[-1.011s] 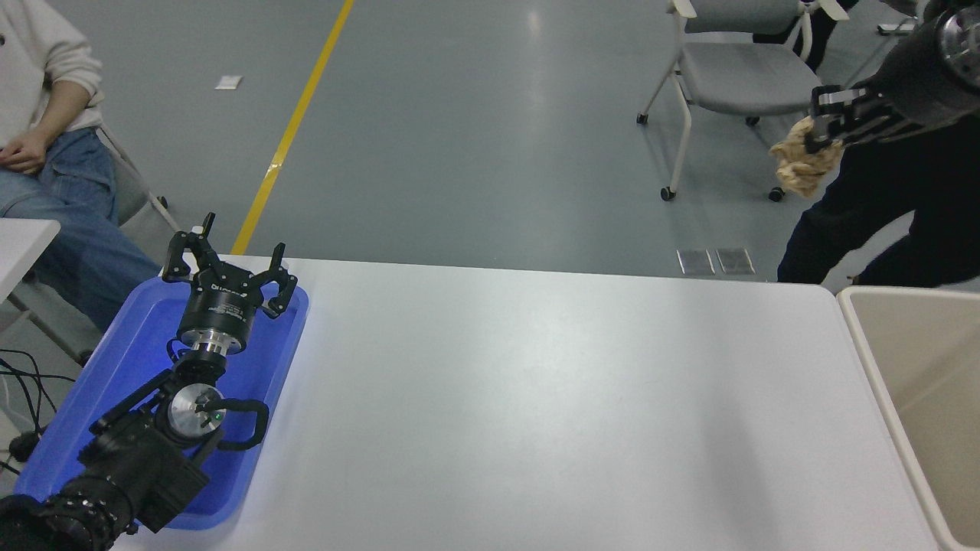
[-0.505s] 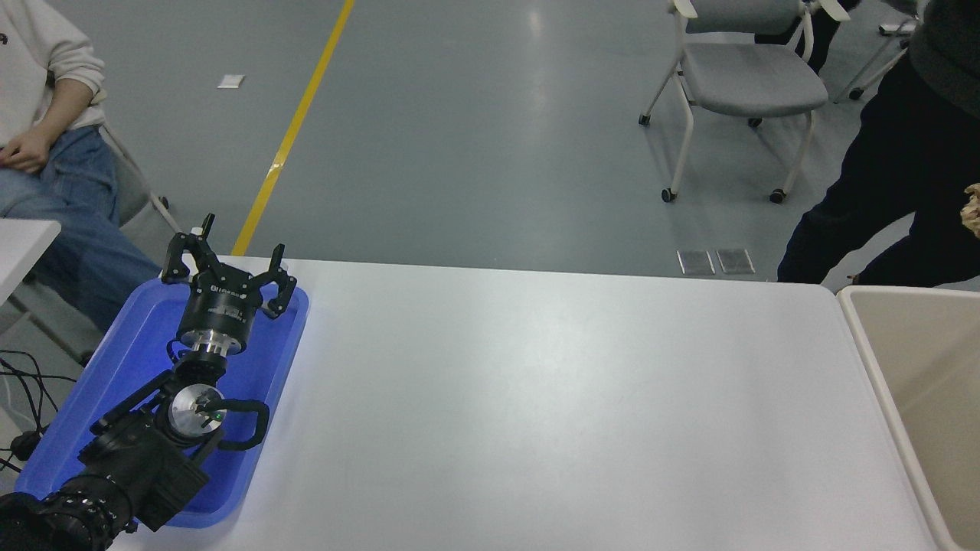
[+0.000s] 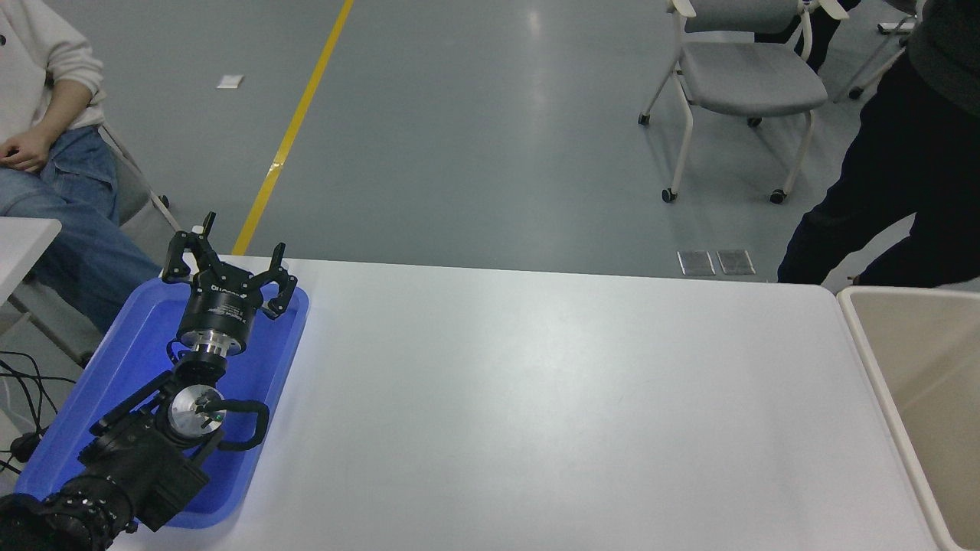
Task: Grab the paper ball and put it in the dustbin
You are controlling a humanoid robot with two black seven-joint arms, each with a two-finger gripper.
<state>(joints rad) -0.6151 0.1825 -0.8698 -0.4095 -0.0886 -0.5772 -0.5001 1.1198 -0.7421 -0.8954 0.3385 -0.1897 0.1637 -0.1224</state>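
At the upper left edge of the frame a seated person [image 3: 46, 145] in a pale top and blue jeans is resting a hand [image 3: 27, 153] on one thigh. Below them, at the lower left, the left arm is lying over a shallow blue tray [image 3: 126, 360] that is sitting on the near-left part of the white table [image 3: 536, 413]. The left gripper [image 3: 230, 264] is pointing toward the top of the frame with its black fingers spread apart, holding nothing. A yellow floor line [image 3: 295, 126] is running diagonally across the grey floor in the upper-left part. Toward the upper right a grey chair on castors [image 3: 746, 76] is standing on the floor, and just right of it a person in dark clothes [image 3: 903, 168] is standing at the table's far right corner. At the right edge the beige dustbin [image 3: 869, 356] is standing against the table's end, only its left rim and inner wall showing. The paper ball and the right gripper are lying outside the frame.
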